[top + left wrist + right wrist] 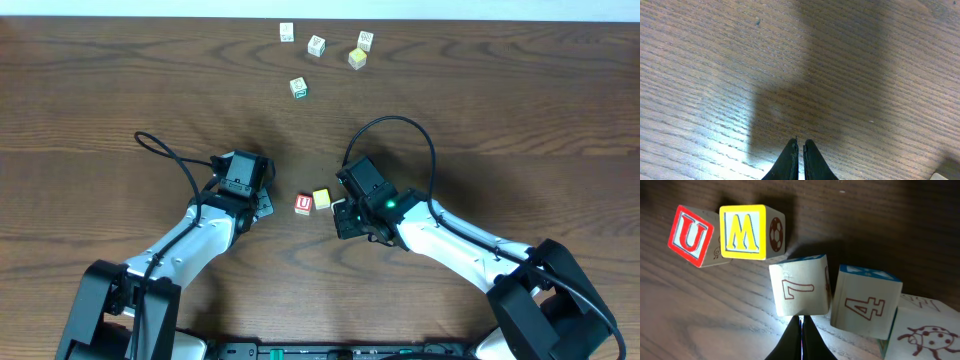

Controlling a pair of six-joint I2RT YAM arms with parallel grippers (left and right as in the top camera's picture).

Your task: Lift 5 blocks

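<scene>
Hovering low over the table (120, 110), the right gripper (801, 330) had its jaws pressed together with nothing between them, tips just short of the 7 block (799, 292).

The right wrist view showed five blocks in a loose cluster:
- The red U block (690, 235) and yellow M block (747, 232) sat close together at the far side.
- The 7 block was nearest the tips.
- The 4 block (865, 305) sat just beside the 7 block.
- The ladybird block (925, 335) was at the frame edge, next to the 4.

All rested on the wood; none was lifted. Overhead, only the U and M showed clear of the arm, and the other three were hidden under the wrist. Five far blocks (316, 45) lay scattered near the table's far edge, well apart from the cluster. The left gripper (799, 150) also had its jaws together and empty, over bare wood.

Judgement: this was the approach step, with the first lift not yet begun. The next move called for parting the right jaws and setting them astride one cube. The 7 was nearest, but the 4 crowded its side, so a finger could nudge it. The U, on the cluster's outer edge, looked the cleaner first pick.
</scene>
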